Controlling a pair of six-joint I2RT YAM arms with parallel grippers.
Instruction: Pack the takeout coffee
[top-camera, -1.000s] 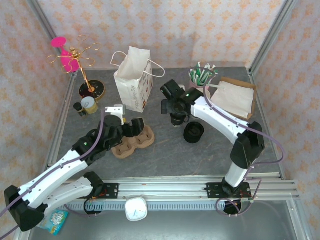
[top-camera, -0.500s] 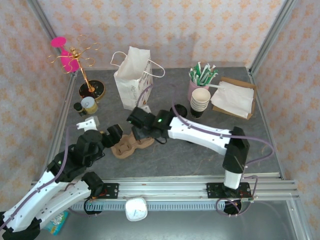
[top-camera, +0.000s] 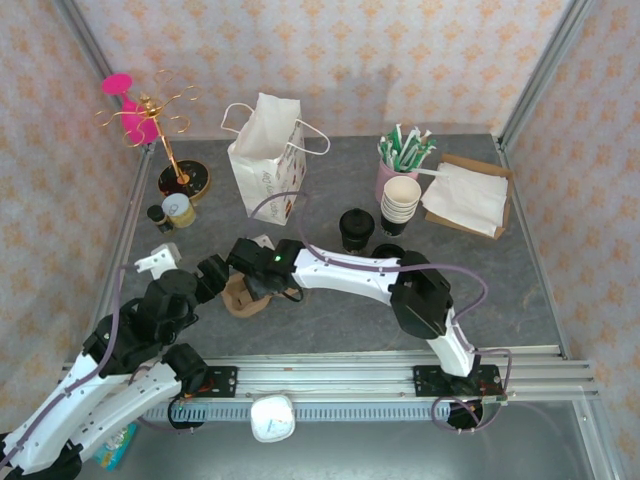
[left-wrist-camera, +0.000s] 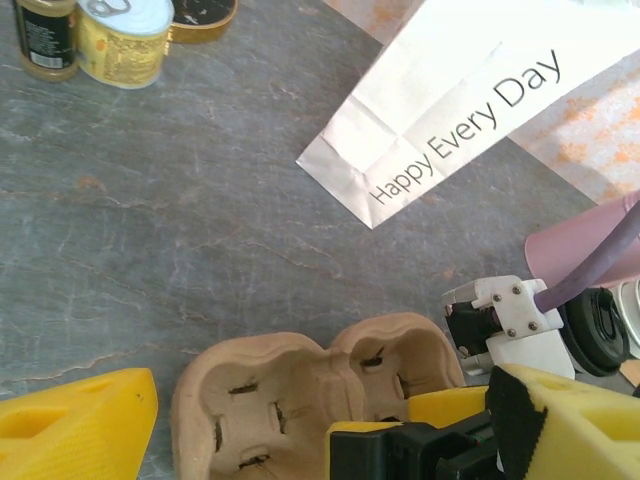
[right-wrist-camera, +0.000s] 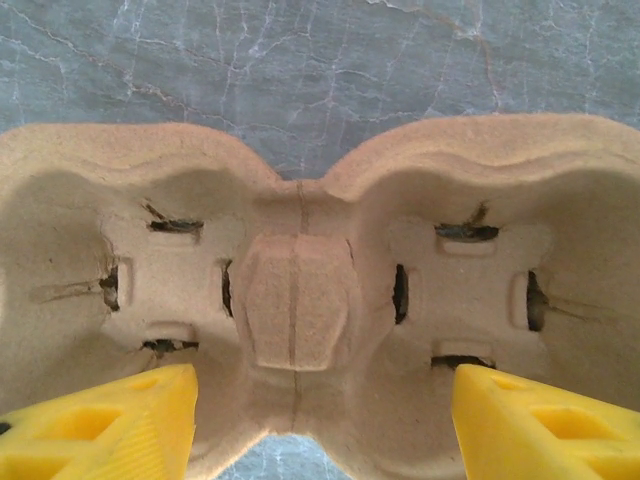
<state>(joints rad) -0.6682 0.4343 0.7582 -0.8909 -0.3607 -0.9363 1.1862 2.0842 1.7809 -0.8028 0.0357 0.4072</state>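
The takeout coffee (top-camera: 357, 230), a small black cup with a dark top, stands on the grey table right of the middle. The brown pulp cup carrier (top-camera: 240, 296) lies to its left. My right gripper (top-camera: 262, 284) hangs low over the carrier (right-wrist-camera: 300, 290). It (right-wrist-camera: 320, 425) is open, one yellow fingertip (right-wrist-camera: 110, 425) over each well, and the centre ridge between them is untouched. My left gripper (top-camera: 208, 272) sits just left of the carrier (left-wrist-camera: 270, 395). It (left-wrist-camera: 325, 405) is open and empty, with the right gripper's black body in front of it.
A white paper bag (top-camera: 266, 160) stands behind the carrier, its "Happy Every Day" side (left-wrist-camera: 470, 100) close by. A stack of cups (top-camera: 401, 203), a pink cup of sachets (top-camera: 400, 160) and napkins on a brown tray (top-camera: 466, 196) sit back right. Cans (top-camera: 176, 211) and a gold stand (top-camera: 165, 130) are back left.
My right arm swung left from the coffee cup to the carrier and its jaws narrowed a little. My left arm drew back off the carrier toward the left.
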